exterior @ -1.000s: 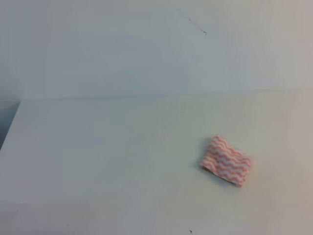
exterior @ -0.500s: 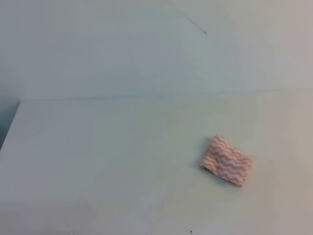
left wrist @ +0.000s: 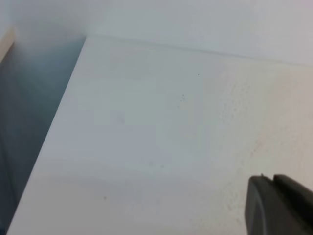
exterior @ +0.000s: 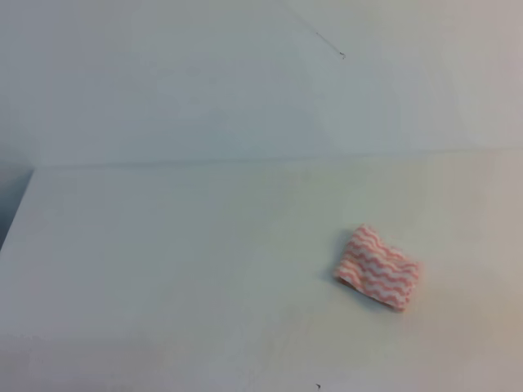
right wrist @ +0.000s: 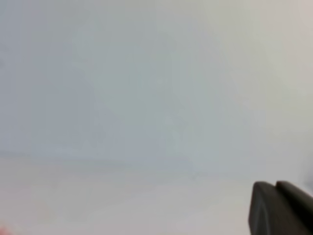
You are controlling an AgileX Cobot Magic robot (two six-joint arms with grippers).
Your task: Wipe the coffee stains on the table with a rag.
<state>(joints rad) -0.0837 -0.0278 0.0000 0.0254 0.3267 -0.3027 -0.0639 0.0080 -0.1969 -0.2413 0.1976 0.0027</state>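
Note:
The rag [exterior: 377, 267], pink-red and white wavy stripes, lies folded on the white table [exterior: 180, 261] at the right of the exterior high view. No gripper is near it in that view. No coffee stain shows in any view. In the left wrist view both black fingers [left wrist: 279, 205] of my left gripper show at the bottom right, over bare tabletop [left wrist: 161, 127]. In the right wrist view both black fingers [right wrist: 279, 208] of my right gripper show at the bottom right, in front of a blurred pale surface. Each wrist view shows both fingers.
The table's left edge [left wrist: 58, 122] drops off to a dark gap [exterior: 11, 200]. A pale wall [exterior: 245, 82] rises behind the table's far edge, with a small dark mark [exterior: 341, 55] on it. A tiny speck [exterior: 318, 385] sits near the front.

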